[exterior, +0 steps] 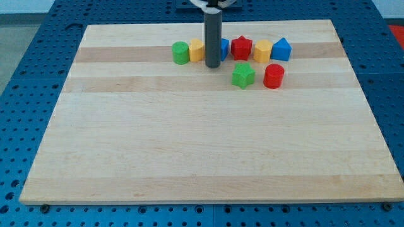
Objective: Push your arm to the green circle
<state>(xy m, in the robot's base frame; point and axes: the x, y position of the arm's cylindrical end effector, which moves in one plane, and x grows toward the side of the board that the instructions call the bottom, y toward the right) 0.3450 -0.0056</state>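
Tip (213, 65) right of green circle (181, 53)

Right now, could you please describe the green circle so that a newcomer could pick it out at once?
Look along the row of blocks near the wooden board's top edge. The green circle is its leftmost block, touching a yellow block, with my tip just right of that. The green star sits lower and is pointed.

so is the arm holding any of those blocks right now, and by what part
Nothing is held: the arm ends in a bare rod. My tip rests on the board in front of the yellow block and a partly hidden blue block.
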